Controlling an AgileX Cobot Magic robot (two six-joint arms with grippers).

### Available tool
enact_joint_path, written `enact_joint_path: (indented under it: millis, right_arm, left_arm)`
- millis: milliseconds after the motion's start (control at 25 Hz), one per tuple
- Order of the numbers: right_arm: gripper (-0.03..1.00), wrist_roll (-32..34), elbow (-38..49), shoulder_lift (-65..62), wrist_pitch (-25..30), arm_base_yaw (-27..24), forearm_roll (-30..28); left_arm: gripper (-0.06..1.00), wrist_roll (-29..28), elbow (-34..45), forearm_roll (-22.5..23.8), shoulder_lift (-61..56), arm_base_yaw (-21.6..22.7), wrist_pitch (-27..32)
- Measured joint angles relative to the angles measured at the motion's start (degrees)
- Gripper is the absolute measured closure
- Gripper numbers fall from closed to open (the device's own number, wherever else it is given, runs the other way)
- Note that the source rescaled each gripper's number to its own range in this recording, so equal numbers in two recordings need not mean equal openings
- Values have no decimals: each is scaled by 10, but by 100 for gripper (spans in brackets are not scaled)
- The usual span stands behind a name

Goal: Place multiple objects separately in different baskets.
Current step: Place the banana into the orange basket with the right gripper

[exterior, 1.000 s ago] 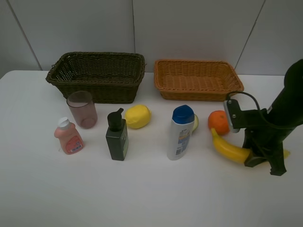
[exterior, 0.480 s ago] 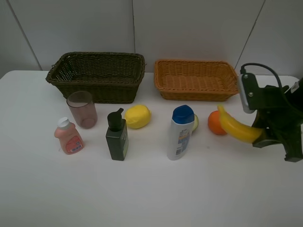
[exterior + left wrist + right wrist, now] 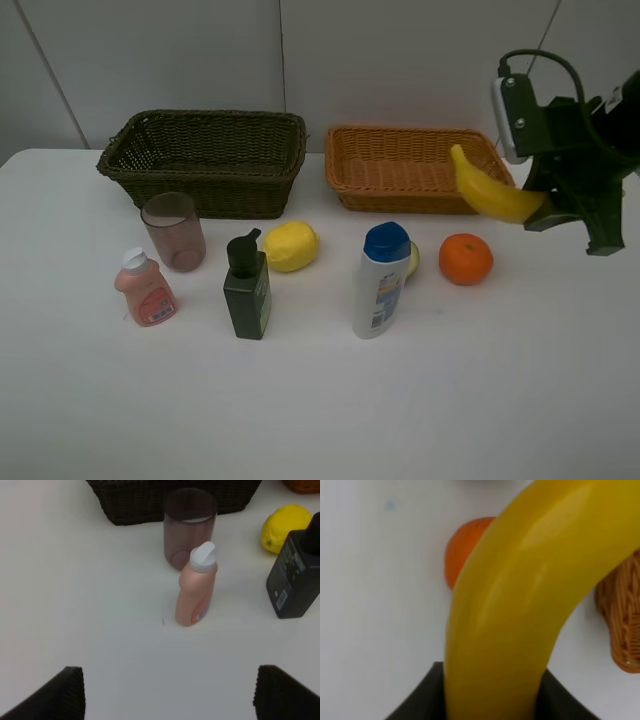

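Beside the right end of the orange-brown basket, the right gripper pinches the banana aloft, seemingly mid-carry; next it should swing over that basket, lower, and let go.

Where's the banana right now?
In the exterior high view the banana is on the right, held aloft in the right arm's jaws, near the right end of the light basket and above the orange.

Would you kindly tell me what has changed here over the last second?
The right gripper, shut on the banana, lifted it off the table beside the orange and carried it toward the orange-brown basket. The orange and everything else stayed put.
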Motion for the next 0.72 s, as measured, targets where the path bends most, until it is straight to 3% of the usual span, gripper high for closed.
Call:
enact_joint_path:
  millis: [320,720]
  right_arm:
    - [97,-1,-135,123,0,3,-73]
    - [97,-2,-355,300,1,46,-46]
  left_arm:
    - [4,0,0,0,0,0,0]
    - [4,0,0,0,0,0,0]
